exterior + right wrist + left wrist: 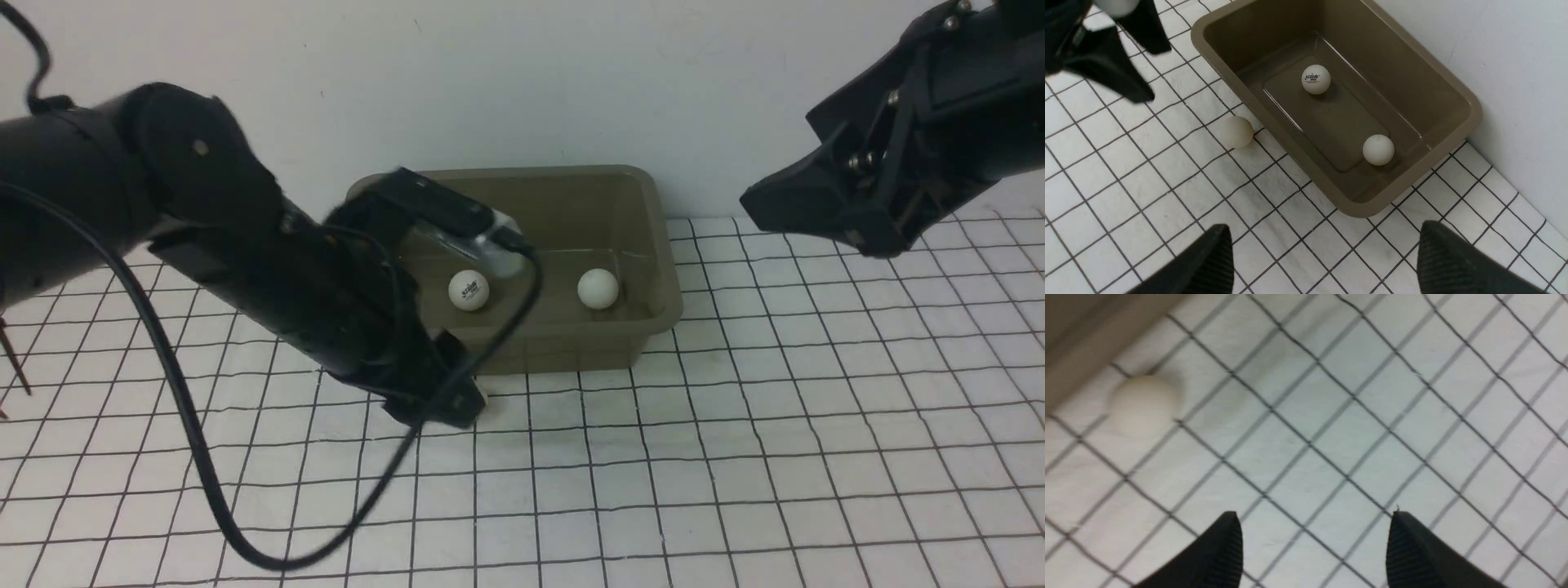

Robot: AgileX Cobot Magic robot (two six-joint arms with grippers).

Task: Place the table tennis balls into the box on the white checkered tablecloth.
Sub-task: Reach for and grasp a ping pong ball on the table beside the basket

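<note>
Scanning the wrinkled white checkered tablecloth [735, 457] below a plain white wall [522, 73], I see a logo-printed white table tennis ball [469, 290] and a plain ball [598, 288] inside the olive-brown plastic box [563, 347]. A third ball [1142, 405] lies on the cloth just outside it. My left hand [1314, 522] and right hand [1323, 241] both gape empty.

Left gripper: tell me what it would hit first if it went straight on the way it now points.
Most likely the white black-gridded tablecloth: the left gripper, jaws apart, aims at bare cloth. The small white table tennis ball lies off to one side, by the olive-brown plastic tub.
</note>
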